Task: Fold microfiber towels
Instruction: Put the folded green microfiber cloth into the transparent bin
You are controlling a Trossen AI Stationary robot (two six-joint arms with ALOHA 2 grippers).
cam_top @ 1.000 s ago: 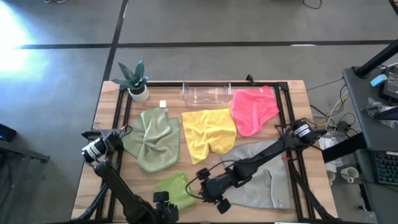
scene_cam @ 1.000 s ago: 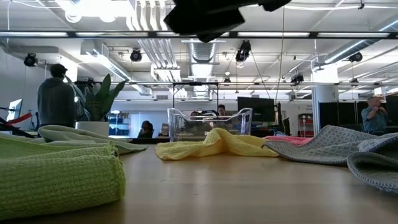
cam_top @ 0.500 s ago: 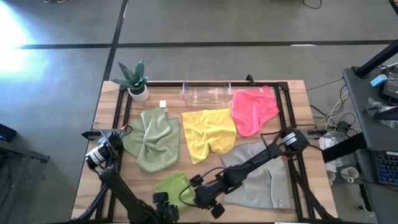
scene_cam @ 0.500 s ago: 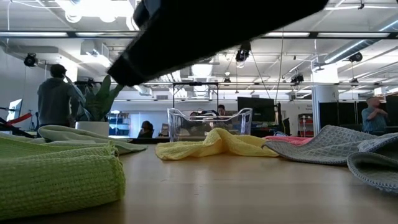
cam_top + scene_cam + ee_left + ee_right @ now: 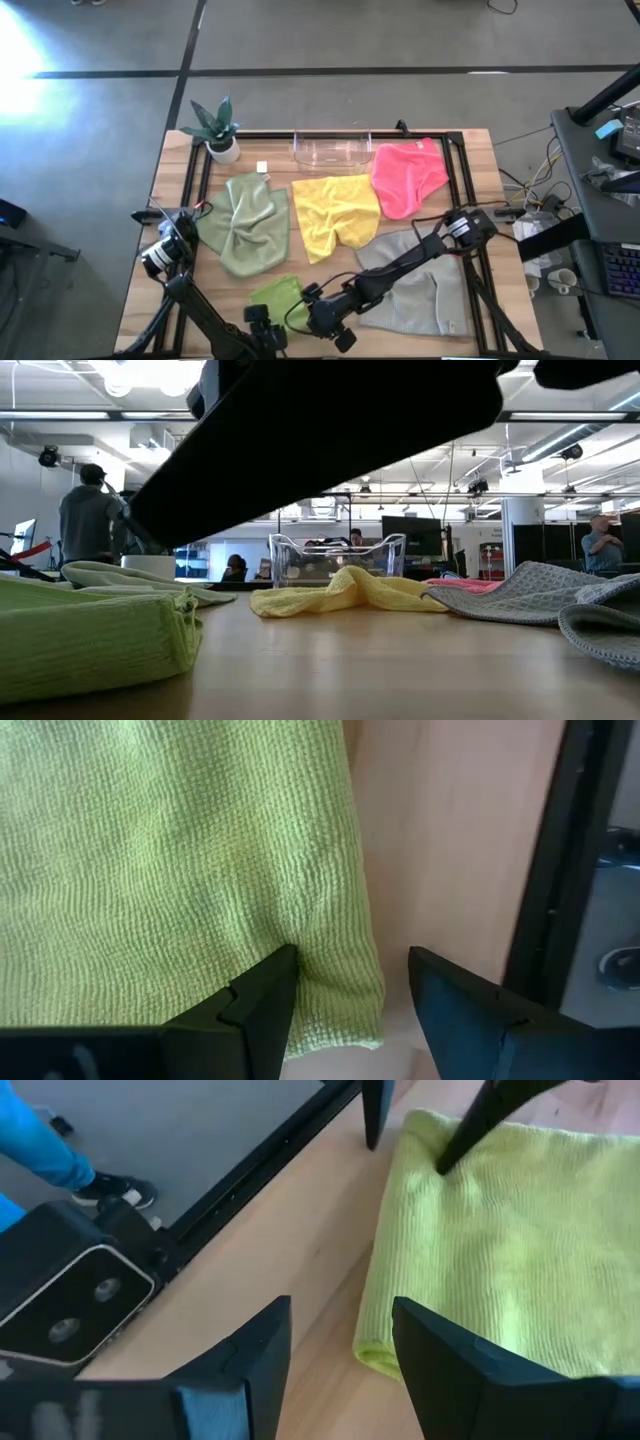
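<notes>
Left gripper (image 5: 345, 985) jaws wide, straddling lime towel (image 5: 180, 870) edge. Right gripper (image 5: 340, 1345) open, empty, beside folded towel.

No legible text, labels or numbers anywhere; distant room signage possibly present, too small to read.

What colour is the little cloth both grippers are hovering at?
Lime green, with a fine waffle weave; the left wrist view shows it best.
</notes>
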